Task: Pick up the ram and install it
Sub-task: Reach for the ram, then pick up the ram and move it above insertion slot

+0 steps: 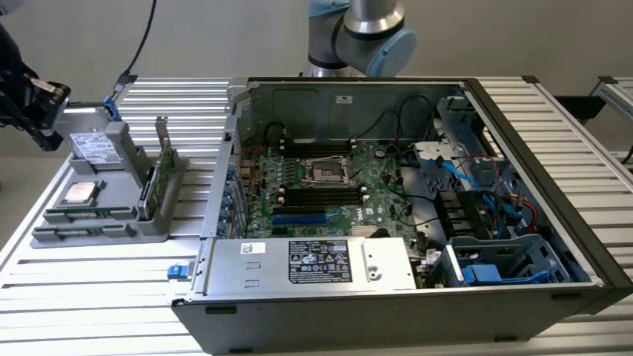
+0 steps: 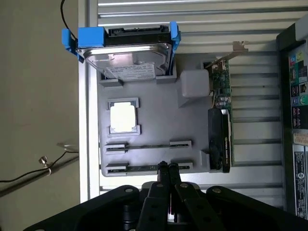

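Broadly, we see a slatted metal table (image 1: 99, 297) carrying an open computer case (image 1: 396, 319), its motherboard (image 1: 336, 178) exposed and a power supply (image 1: 307, 263) at the near side. Toward the exterior view's left, just beside the case, sits a gray parts tray (image 2: 154, 110). It holds a hard drive (image 2: 130, 57) in a blue bracket, a green expansion card (image 2: 222, 120) standing on edge, and a processor (image 2: 122, 118) in a square recess. The ram (image 2: 139, 168) stands on edge in one of the tray's two long narrow slots, the one farther from the hard drive. Our claw (image 2: 166, 166) is over that slot, fingers pressed together with nothing between them; they are well above the ram, not touching it.
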`<control>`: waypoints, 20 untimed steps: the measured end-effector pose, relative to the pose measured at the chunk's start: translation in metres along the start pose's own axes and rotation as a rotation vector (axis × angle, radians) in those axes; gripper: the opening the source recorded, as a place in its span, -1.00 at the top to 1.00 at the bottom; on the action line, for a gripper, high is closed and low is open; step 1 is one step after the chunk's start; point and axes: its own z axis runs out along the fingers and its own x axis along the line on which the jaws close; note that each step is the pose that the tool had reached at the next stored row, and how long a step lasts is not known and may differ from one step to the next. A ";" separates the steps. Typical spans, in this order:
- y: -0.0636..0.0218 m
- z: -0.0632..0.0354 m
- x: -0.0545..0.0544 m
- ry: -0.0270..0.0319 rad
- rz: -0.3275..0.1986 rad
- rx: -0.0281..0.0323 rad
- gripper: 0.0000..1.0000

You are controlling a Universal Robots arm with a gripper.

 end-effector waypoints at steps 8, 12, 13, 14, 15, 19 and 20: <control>0.0124 0.0017 0.000 0.0039 -0.005 0.0410 0.80; 0.0144 0.0020 0.001 0.0036 -0.006 0.0499 0.80; 0.0144 0.0020 0.001 0.0036 -0.006 0.0499 0.80; 0.0145 0.0020 0.001 0.0036 -0.006 0.0499 0.80; 0.0145 0.0020 0.001 0.0036 -0.006 0.0499 0.80; 0.0145 0.0021 0.001 0.0040 -0.006 0.0502 0.80; 0.0145 0.0021 0.001 0.0041 -0.006 0.0502 0.80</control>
